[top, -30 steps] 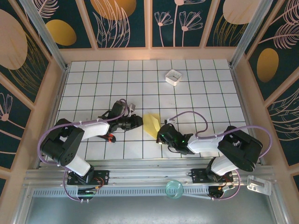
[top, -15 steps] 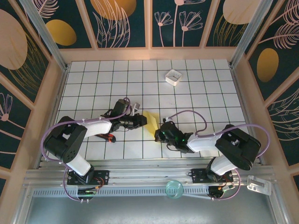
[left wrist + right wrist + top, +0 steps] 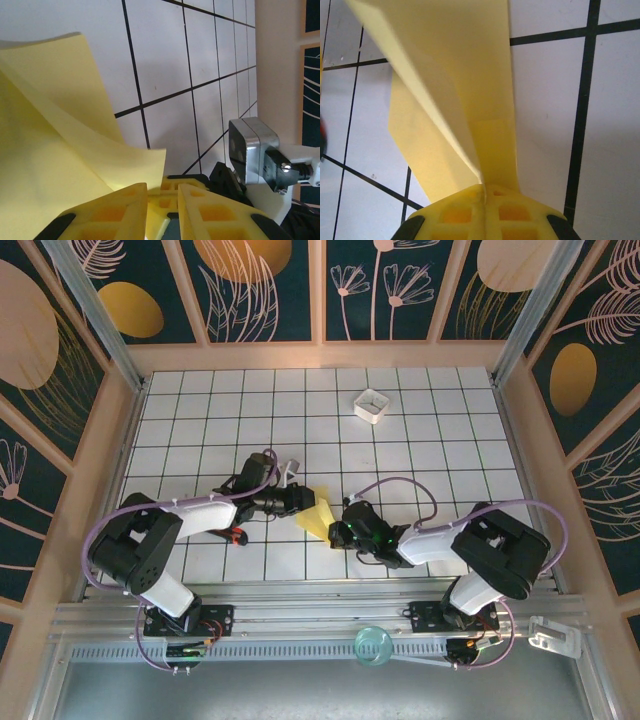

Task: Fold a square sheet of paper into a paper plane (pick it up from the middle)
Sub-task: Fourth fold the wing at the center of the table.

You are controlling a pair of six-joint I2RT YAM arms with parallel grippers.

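- The paper (image 3: 318, 518) lies on the table (image 3: 420, 440), near the middle of the top view and a bit below the centre. It sits between the two grippers.
- A second ago the left gripper (image 3: 297, 502) was a little way off, to the left of the paper. Now it has come in and touches the paper's left side.
- The paper has changed shape too. It was a wider, flatter patch, and now it looks like a small pointy triangle. It also sits a bit lower and more to the left.
- The right gripper (image 3: 344, 530) has crept a little to the left. It is squeezed tight on the lower right end of the paper. In the right wrist view the paper comes straight out from between its closed fingers (image 3: 445, 215), and a sharp fold line runs to the upper left.
- The left gripper's jaws are nearly together, with a thin gap. In the left wrist view a curled flap of paper runs down toward that gap. I cannot tell if it is pinched or only beside it.
- I think a fold is being made right now. The paper has creases but is not a slim plane yet, so more folds are left.
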